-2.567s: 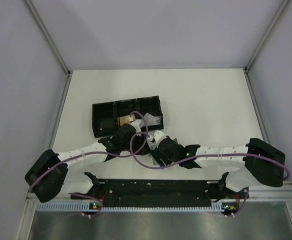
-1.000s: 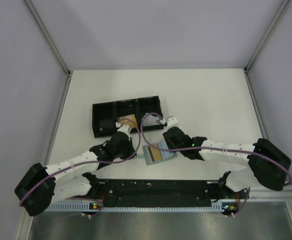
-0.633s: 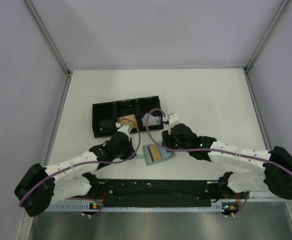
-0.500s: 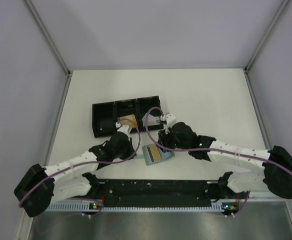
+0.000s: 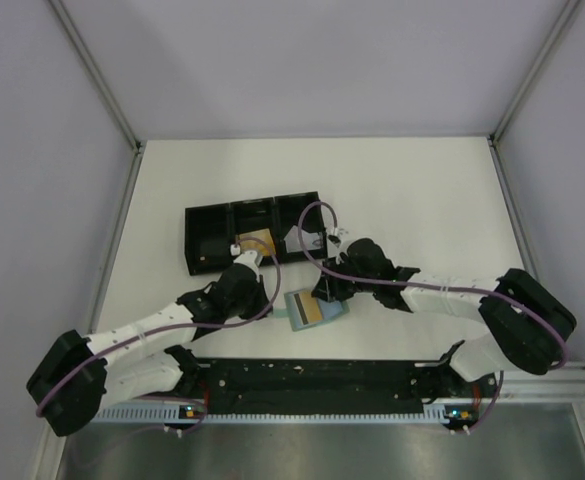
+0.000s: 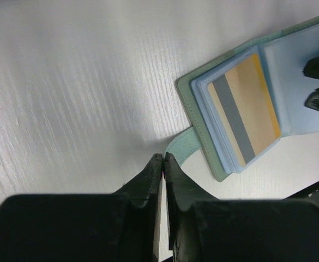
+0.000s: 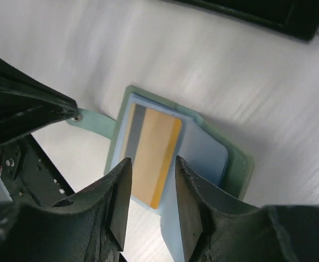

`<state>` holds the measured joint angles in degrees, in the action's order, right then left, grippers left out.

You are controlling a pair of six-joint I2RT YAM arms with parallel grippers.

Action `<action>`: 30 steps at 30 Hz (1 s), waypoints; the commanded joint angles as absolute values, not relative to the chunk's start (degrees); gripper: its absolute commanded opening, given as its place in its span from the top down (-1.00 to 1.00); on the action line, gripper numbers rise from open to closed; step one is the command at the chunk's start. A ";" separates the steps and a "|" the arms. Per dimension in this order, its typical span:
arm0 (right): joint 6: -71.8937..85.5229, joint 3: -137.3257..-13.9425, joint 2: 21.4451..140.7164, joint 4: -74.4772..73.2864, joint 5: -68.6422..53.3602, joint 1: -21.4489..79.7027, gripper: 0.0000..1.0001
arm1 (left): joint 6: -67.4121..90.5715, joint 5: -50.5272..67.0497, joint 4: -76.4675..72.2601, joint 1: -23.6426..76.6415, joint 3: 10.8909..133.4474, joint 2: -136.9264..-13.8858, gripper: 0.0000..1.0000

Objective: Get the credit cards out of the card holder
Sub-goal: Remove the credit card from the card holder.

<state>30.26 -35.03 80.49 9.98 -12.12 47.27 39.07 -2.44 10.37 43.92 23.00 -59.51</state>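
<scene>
Left arm [image 5: 142,325] & right arm [image 5: 442,297]: white links, blk joints, purple cables [image 5: 317,204], blk jaws.

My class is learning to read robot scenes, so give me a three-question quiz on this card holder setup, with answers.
1. True or false: the right gripper hangs open over the card holder.
2. The card in the holder is: A plain grey; B tan with a dark stripe; C black.
3. Fill in: the shut left gripper sits at the holder's small ____.
Key: 1 true; 2 B; 3 tab.
</scene>
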 commanded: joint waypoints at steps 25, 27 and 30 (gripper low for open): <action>38.32 -29.00 88.59 25.05 -23.91 40.96 0.42 | 43.15 13.54 -6.50 43.77 31.64 -72.68 0.69; 38.49 -28.92 89.12 25.57 -24.34 40.78 0.41 | 42.80 12.57 -6.59 43.77 31.12 -74.44 0.73; 39.11 -28.65 90.26 27.24 -25.40 40.78 0.41 | 42.45 11.34 -6.33 43.77 30.15 -76.46 0.82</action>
<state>38.15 -29.23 88.55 22.15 -23.42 41.41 42.22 11.55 -1.45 43.90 31.22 -74.85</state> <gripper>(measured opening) 0.294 0.104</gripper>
